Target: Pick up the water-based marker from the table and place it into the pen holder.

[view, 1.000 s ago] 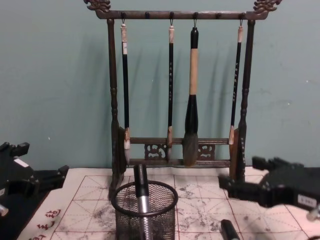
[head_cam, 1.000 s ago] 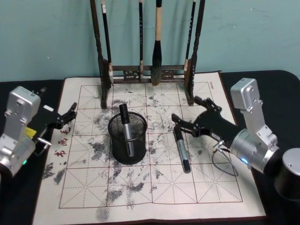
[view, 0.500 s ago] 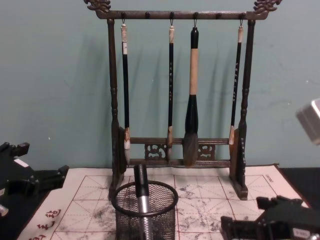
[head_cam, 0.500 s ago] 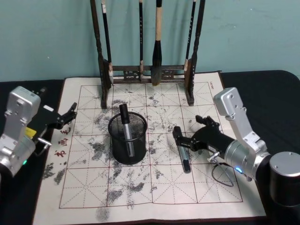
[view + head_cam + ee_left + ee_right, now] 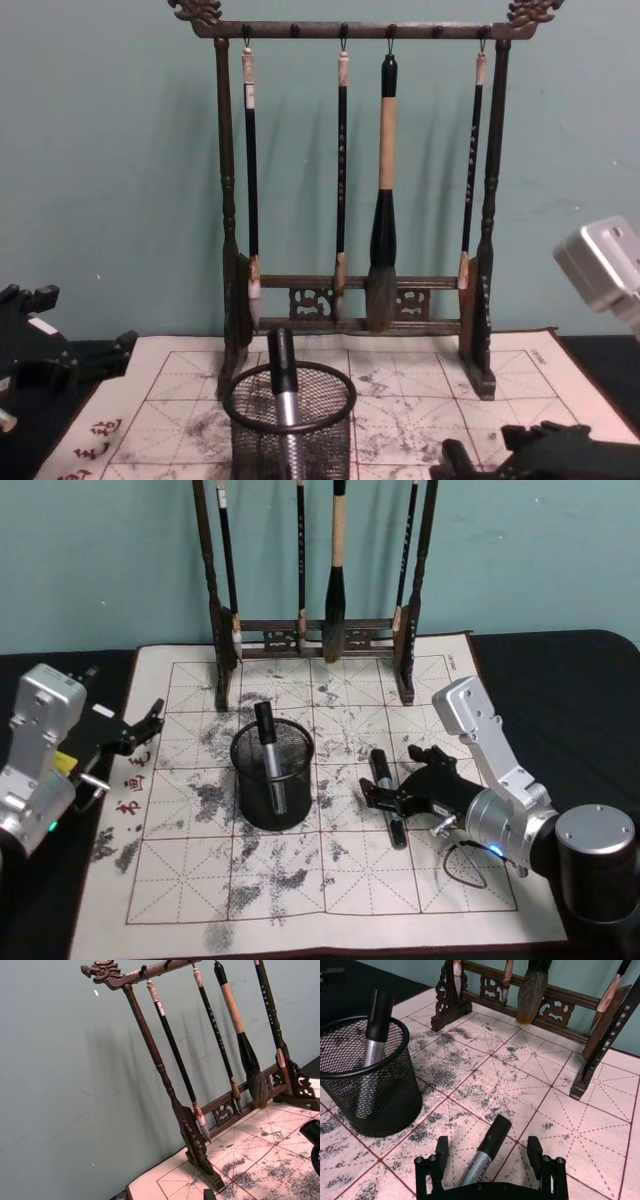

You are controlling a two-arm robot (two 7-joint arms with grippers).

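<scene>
Right gripper (image 5: 488, 1154) sits low over the mat (image 5: 330, 880), fingers spread to either side of the water-based marker (image 5: 495, 1134), which lies flat between them. The marker's long axis runs roughly along the gripper's reach, black cap pointing ahead toward the brush rack (image 5: 405, 630). The pen holder (image 5: 245, 785) stands off the gripper's left. Left gripper (image 5: 148, 726) is parked beyond it, fingers spread.

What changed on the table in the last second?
The right gripper came down onto the mat and now straddles the loose marker, fingers open on either side, not yet closed on it. The loose marker itself has not shifted. The left gripper stayed at the mat's left edge, and the pen holder still has a second marker standing in it.
</scene>
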